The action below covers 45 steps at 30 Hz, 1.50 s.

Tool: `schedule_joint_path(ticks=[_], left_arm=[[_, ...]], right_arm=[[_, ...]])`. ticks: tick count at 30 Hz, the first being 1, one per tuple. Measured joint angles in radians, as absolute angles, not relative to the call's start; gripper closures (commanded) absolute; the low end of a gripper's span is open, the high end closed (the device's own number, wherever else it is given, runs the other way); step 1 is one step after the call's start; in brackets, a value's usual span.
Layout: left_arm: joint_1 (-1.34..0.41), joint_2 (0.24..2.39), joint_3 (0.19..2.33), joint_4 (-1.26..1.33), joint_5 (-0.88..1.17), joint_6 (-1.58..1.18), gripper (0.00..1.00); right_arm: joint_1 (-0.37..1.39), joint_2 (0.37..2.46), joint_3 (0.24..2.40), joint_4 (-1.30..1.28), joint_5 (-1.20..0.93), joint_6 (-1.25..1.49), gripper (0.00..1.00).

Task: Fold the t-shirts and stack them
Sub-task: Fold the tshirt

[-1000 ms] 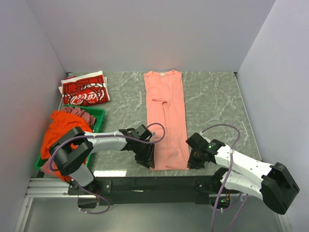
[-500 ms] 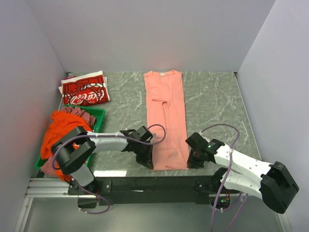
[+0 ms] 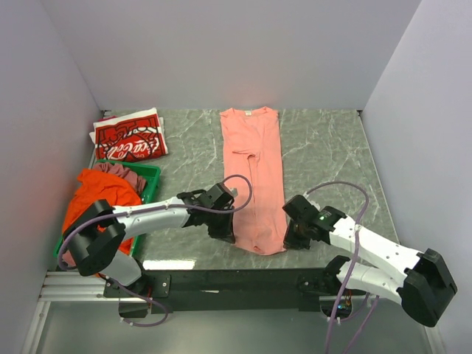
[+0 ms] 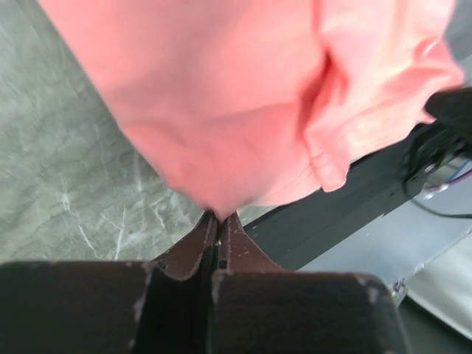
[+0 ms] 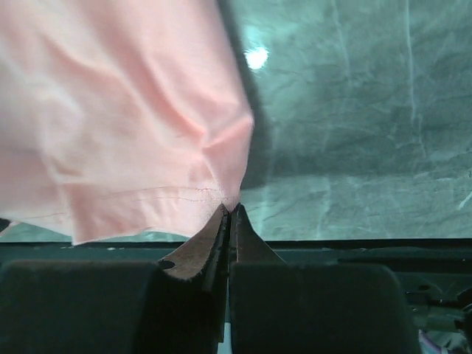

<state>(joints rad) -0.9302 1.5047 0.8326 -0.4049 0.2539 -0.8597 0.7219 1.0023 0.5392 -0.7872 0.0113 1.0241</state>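
table (image 3: pixel 324 147): grey-green marble | on it: salmon-pink tee (image 3: pixel 254 162) centre, red tee (image 3: pixel 131 140) far-left, green crate (image 3: pixel 151 177) left

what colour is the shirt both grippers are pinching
The t-shirt is plain salmon pink; top external view shows it best.

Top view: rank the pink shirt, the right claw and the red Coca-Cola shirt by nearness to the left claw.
1. Pink shirt: its near hem pinched in the left claw.
2. Right claw: across the hem, to the right.
3. Red Coca-Cola shirt: folded, far back left.
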Motion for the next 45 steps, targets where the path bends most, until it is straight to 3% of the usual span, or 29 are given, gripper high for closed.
schedule_joint_path(ticks=[12,22,31,45], left_arm=[[-0.905,1.48,0.876,-0.427,0.151,-0.862,1.0],[-0.812,1.518,0.958,-0.4,0.126,-0.813,1.0],[-0.678,1.676,1.069,-0.379,0.161,-0.741,1.0],[-0.478,1.946,1.42,-0.397,0.267,-0.654,1.0]], right_arm=[[0.718,1.044,0.68,-0.803,0.099,1.022,1.0],[0.657,1.203,0.795,-0.767,0.169,0.954,1.0],[0.577,1.422,0.982,-0.722,0.194,0.851,1.0],[0.421,1.756,1.379,-0.716,0.182,0.699,1.0]])
